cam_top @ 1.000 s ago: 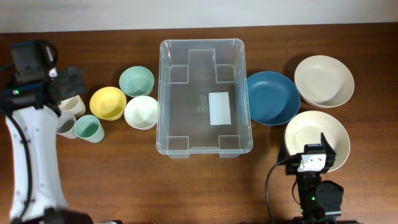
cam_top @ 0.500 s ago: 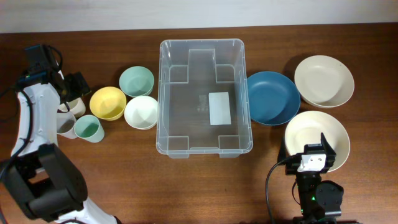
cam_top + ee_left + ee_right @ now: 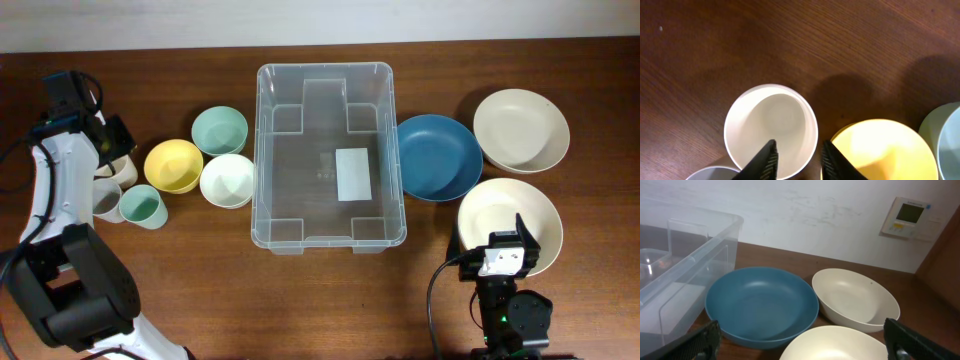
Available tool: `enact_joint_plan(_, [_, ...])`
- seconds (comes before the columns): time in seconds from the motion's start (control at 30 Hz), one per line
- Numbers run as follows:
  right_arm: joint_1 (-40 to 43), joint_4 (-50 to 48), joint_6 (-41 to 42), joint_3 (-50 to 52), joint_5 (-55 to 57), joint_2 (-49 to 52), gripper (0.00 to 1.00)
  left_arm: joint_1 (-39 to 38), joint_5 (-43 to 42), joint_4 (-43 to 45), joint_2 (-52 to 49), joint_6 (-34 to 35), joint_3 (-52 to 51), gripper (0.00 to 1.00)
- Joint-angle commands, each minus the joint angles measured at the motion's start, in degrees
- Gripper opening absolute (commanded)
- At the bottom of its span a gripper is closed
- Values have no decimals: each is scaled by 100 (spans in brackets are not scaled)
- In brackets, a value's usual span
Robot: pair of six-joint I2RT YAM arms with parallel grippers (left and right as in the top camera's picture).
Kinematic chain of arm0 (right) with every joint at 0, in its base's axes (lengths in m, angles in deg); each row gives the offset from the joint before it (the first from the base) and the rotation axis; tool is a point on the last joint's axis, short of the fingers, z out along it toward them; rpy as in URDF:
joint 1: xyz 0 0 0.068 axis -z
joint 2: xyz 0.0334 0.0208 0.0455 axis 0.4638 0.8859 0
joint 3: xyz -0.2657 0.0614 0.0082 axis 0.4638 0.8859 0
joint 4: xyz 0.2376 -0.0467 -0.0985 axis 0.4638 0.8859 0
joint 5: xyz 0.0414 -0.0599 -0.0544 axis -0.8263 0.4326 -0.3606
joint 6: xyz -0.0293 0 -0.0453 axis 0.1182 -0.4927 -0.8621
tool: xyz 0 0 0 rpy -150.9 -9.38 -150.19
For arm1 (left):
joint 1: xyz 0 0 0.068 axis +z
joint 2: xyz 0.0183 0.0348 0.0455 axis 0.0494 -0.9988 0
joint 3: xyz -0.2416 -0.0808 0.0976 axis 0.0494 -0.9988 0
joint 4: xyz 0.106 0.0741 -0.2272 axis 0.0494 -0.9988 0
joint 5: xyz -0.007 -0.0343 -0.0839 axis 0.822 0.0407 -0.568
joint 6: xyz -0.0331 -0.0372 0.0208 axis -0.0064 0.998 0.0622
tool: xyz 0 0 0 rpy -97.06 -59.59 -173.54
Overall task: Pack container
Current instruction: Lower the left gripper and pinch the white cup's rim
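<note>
**A:** Where's the container?

**B:** Mid-table, open at the top, with only the white label on its base. The blue bowl is hard against its right wall and the white bowl is just beside its left.

**A:** And the step in hand?

**B:** I judge it's picking up the white cup at the far left. The left gripper is still above the cup's rim, with neither finger inside yet. They don't pinch the wall yet.

**A:** How should it go?

**B:** Get a firm pinch on the wall, then lift straight up. The outer finger sits above the narrow gap beside the yellow bowl, and a second cup is just beside. A sideways drag would knock one of them.

**A:** What's the route after that?

**B:** Carry it high over the bowls and clear the container's raised rim before lowering. Inside, the whole floor is free, so a corner spot saves room for the bowls.

**A:** Is the other arm in the way?

**B:** No. The right gripper is spread wide and holds nothing. It's near the front right by the cream bowl, well apart from that path.
</note>
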Motion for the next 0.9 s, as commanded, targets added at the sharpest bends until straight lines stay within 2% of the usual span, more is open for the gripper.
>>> enact_joint_plan(0.0, [39, 31, -35, 31, 92, -33, 99, 9, -105, 50, -122, -15, 101, 29])
enact_joint_plan(0.53, [39, 31, -35, 31, 92, -33, 99, 9, -105, 304, -782, -13, 96, 31])
enact_joint_plan(0.87, [39, 31, -37, 31, 92, -33, 99, 9, -101, 411, -846, -15, 94, 30])
